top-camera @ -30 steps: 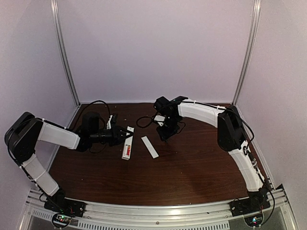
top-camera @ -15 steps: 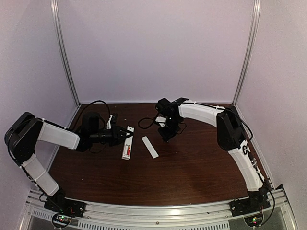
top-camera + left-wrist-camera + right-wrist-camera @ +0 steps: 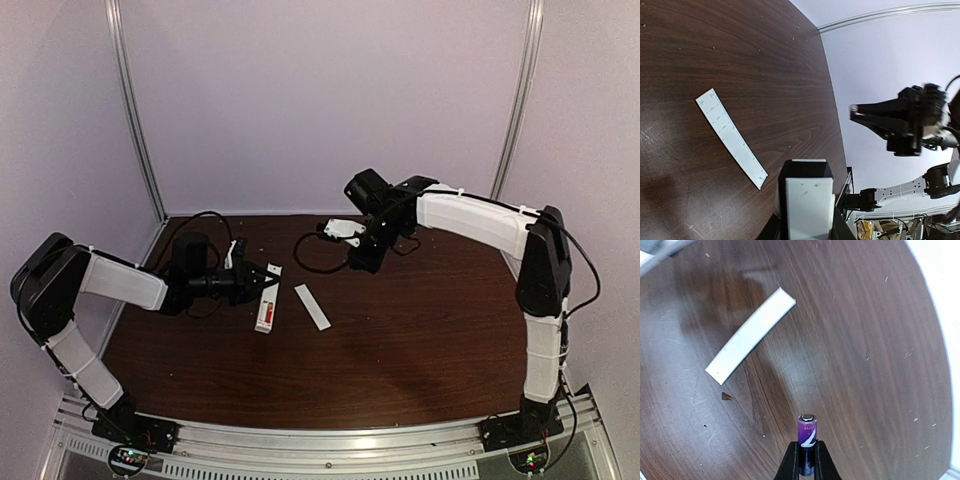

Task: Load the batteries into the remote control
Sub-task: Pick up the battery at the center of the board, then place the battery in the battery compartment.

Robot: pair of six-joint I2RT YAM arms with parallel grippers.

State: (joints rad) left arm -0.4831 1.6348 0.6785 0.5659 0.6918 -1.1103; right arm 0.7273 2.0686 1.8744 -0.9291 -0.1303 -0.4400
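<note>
The right gripper (image 3: 806, 463) has risen off the tabletop (image 3: 400, 340), clenched on the purple battery (image 3: 806, 430). The left gripper (image 3: 258, 281) appears clamped on the far end of the remote (image 3: 265, 303), which is held up off the table, well apart from the battery. The carry to the slot likely comes next.

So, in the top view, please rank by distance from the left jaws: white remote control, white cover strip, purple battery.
1. Slim white plastic remote control: between the left jaws.
2. Flat white cover strip: just to its right.
3. Small purple cylindrical battery: in the right jaws, farther right.
</note>
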